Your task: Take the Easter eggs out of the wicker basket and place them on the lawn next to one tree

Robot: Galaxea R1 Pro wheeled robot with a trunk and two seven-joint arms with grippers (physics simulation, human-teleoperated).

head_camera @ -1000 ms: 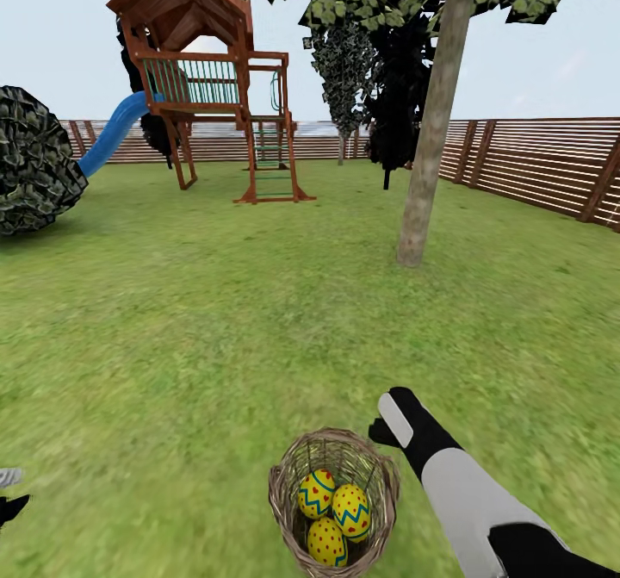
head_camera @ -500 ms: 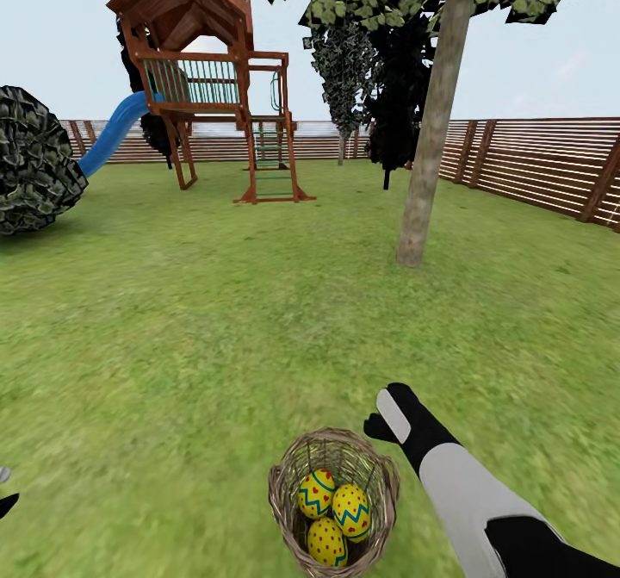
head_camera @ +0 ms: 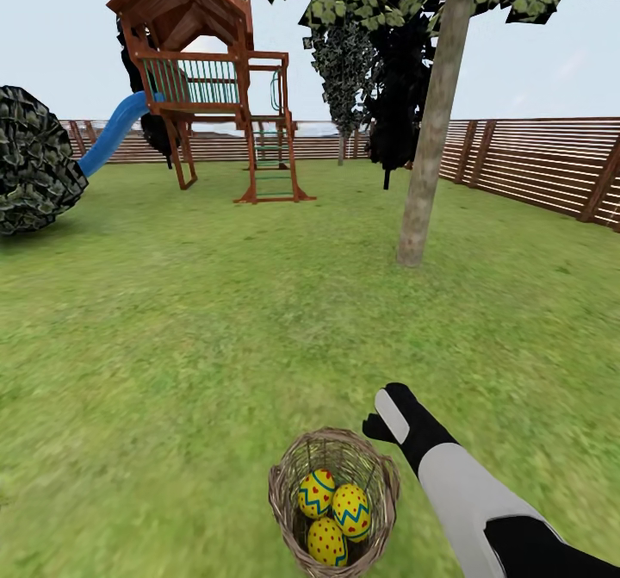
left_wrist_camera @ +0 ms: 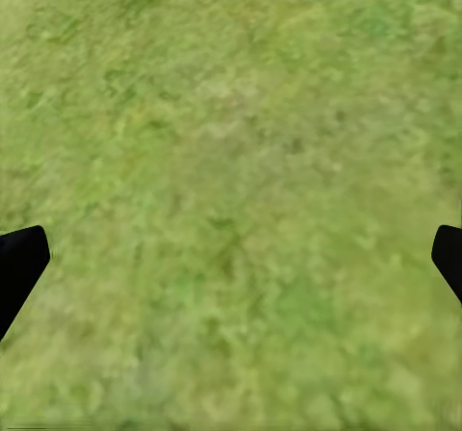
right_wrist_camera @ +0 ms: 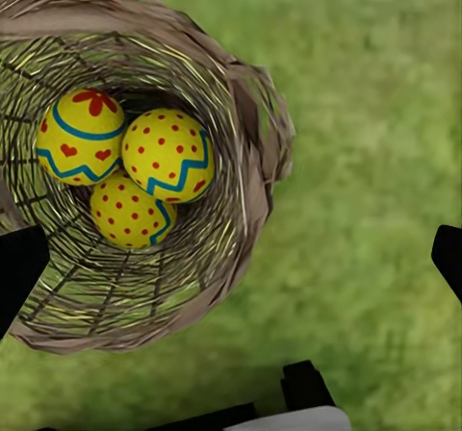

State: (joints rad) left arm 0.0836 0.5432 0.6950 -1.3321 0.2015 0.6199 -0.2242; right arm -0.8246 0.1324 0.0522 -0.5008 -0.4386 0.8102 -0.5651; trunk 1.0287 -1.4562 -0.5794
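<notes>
Three yellow eggs (head_camera: 334, 516) with red dots and blue zigzags lie touching inside the upright tan wicker basket (head_camera: 284, 487), which stands on the green lawn (head_camera: 215, 320), well apart from the pale-trunked tree (head_camera: 428, 156) by the fence.

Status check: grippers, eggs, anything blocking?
Right gripper open, empty, beside the basket. Left gripper open over bare lawn. All three eggs in the basket. Nothing blocking; tree ahead.

Wooden play frame (head_camera: 215, 87) with blue slide (head_camera: 112, 134), brown slat fence (head_camera: 534, 164), round dark bush (head_camera: 34, 160), pale sky
</notes>
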